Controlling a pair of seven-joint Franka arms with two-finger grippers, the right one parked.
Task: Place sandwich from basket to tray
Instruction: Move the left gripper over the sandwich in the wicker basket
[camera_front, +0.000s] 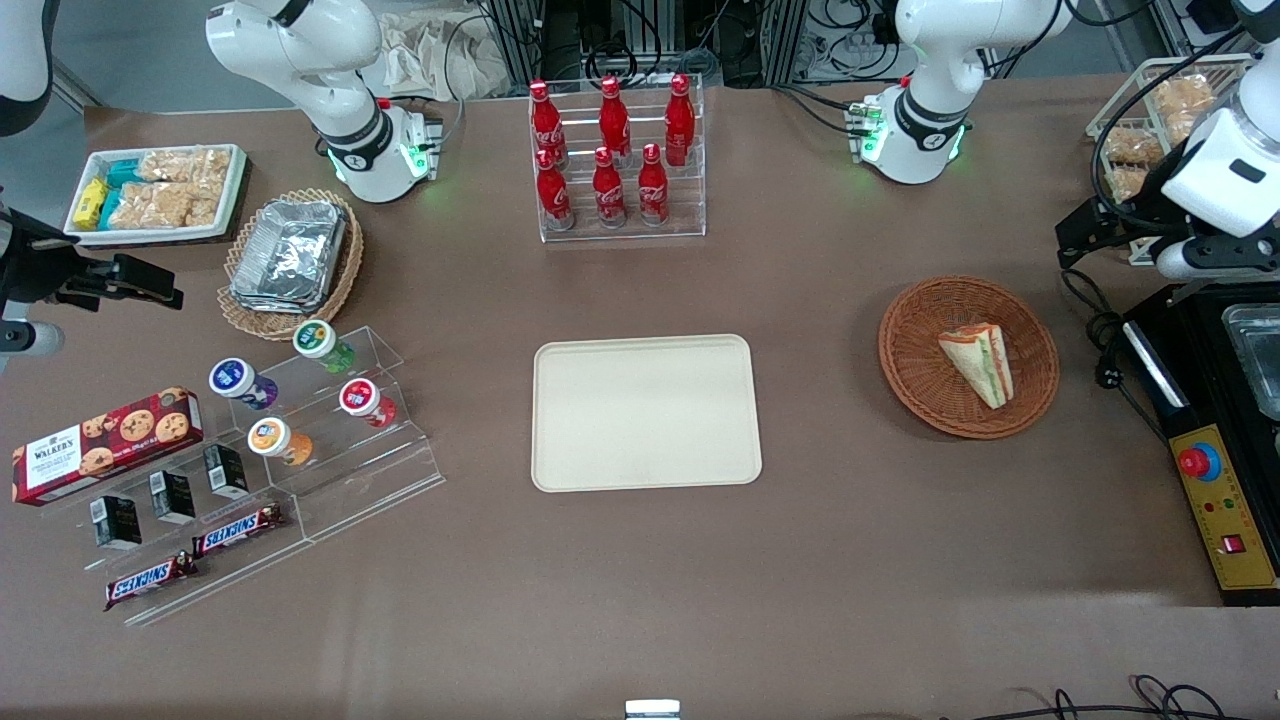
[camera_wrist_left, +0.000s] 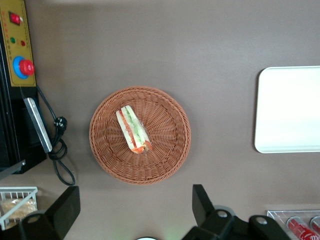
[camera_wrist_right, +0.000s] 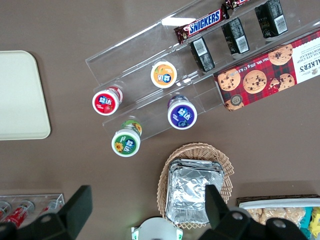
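Lighting even and bright from overhead; I find all three views usable.

From the front I see soft, short shadows under the basket and tray, and a paler wash of light across the table nearest the camera. Glare sits on the foil containers and the clear acrylic stand. In the left wrist view the gripper, high above the basket with its fingers wide apart, reads as dark and slightly soft, while the sandwich is sharp. The tray is nearly blown out white there.
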